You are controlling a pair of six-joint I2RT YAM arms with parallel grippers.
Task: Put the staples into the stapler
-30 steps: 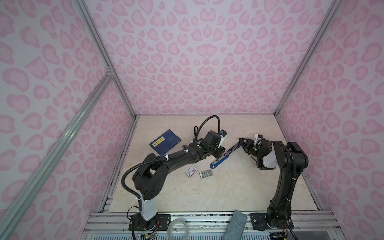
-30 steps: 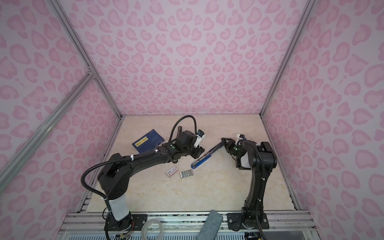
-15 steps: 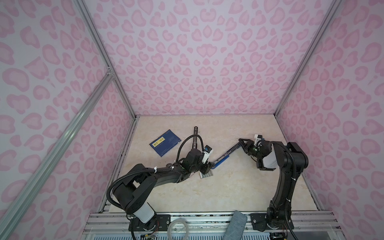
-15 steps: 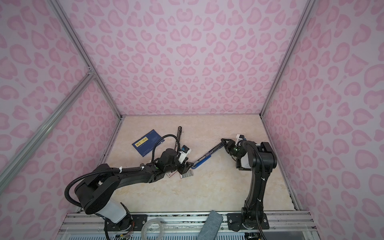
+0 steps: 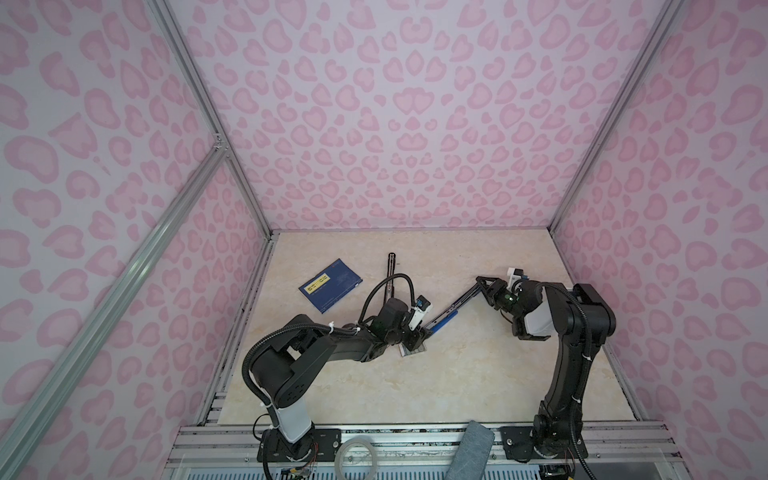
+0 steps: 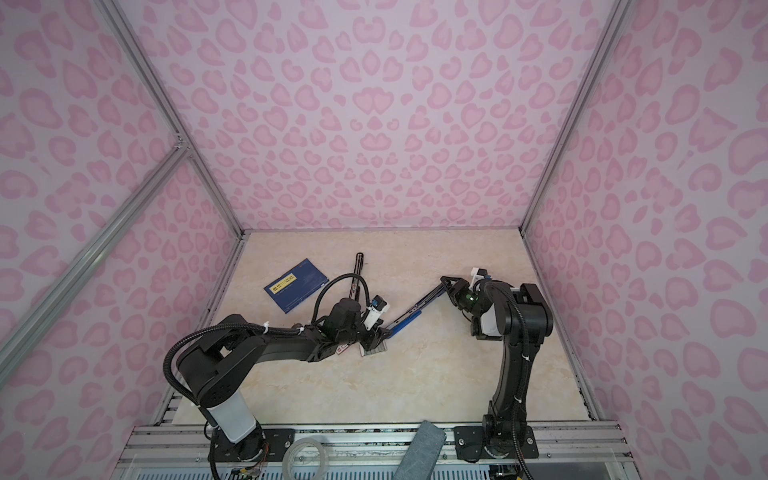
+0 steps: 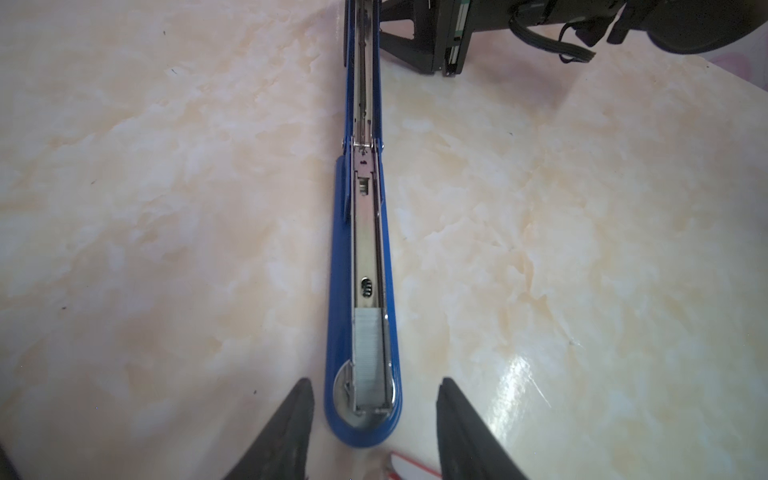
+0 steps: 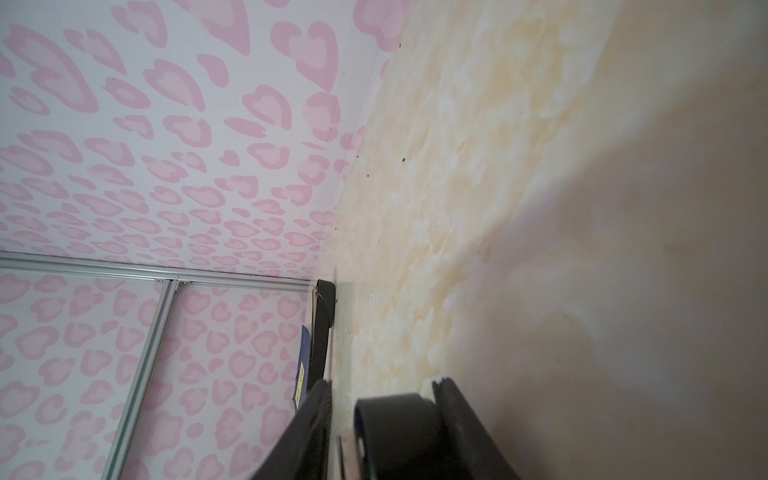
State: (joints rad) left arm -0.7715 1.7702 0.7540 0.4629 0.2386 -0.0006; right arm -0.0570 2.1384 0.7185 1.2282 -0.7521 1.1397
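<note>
The blue stapler (image 7: 365, 249) lies folded open on the table, its metal channel facing up. A silvery strip of staples (image 7: 372, 357) sits in the channel at its rounded front end. My left gripper (image 7: 374, 382) is open, with one fingertip on each side of that front end and nothing held. In both top views it hovers low over loose staples (image 5: 413, 350) (image 6: 374, 351) on the table. My right gripper (image 5: 482, 282) is shut on the raised black end of the stapler (image 8: 395, 432), holding the lid up and back.
A white red-labelled box (image 7: 411, 469) lies just in front of the stapler. A dark blue booklet (image 5: 330, 286) and a black rod (image 5: 390, 270) lie at the back left. A tape roll (image 5: 355, 457) and a grey cloth (image 5: 471, 453) rest on the front rail.
My left gripper has come down from above the stapler toward the front, and now sits low by the loose staples at the stapler's front end. The right arm has not moved.
</note>
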